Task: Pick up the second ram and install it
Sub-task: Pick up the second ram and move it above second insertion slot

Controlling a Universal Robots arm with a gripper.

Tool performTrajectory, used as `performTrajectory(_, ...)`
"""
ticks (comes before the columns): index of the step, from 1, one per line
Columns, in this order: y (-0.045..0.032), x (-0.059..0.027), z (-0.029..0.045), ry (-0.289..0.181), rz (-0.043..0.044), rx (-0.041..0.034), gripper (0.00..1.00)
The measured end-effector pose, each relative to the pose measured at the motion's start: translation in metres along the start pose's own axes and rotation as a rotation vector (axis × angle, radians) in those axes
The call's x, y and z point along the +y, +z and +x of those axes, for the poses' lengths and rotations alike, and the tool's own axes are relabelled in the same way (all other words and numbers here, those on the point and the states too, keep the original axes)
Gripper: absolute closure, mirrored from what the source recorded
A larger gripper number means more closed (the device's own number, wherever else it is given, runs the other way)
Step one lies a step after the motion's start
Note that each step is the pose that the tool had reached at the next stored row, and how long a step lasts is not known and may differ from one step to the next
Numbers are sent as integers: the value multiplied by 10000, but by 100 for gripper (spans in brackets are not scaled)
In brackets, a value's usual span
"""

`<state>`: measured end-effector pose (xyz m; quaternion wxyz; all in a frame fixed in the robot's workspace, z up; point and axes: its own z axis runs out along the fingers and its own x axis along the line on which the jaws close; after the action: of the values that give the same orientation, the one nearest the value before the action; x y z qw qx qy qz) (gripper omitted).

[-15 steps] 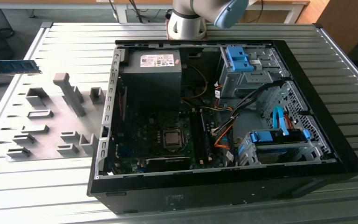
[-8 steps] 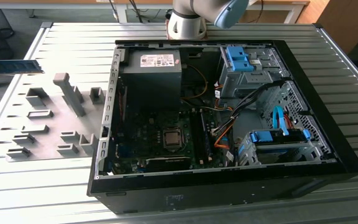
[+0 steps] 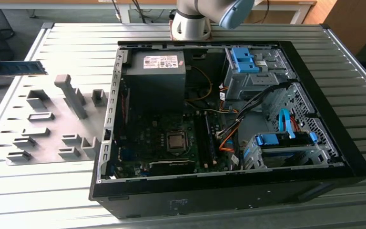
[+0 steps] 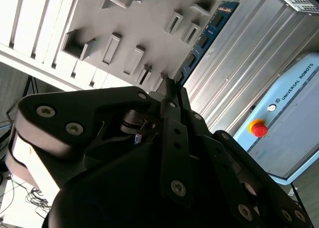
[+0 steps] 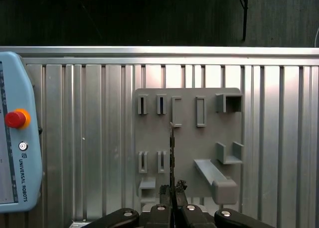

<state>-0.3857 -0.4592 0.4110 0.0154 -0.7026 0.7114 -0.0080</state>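
The second ram [image 3: 17, 68] is a slim blue-green stick held in the air at the exterior view's far left, above the left edge of the table. In the second wrist view the ram [image 4: 207, 36] juts out from my gripper [image 4: 169, 91], which is shut on its near end. The first wrist view shows the ram [image 5: 172, 148] edge-on, rising from the gripper [image 5: 172, 189] over the grey holder plate [image 5: 184, 138]. The open computer case [image 3: 316, 157] lies to the exterior view's right, with long black motherboard slots [image 3: 207, 138] inside.
The grey holder plate [image 3: 49, 138] carries several raised blocks and a tall post [image 3: 72, 95]. A light blue teach pendant [image 5: 15, 138] with a red button lies on the ribbed metal table [image 3: 43, 191]. Cables and drive cages crowd the case's right half.
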Motion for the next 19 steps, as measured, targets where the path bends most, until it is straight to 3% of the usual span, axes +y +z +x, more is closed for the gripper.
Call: performTrajectory(19, 3, -95, -2, 1, -1, 0, 86)
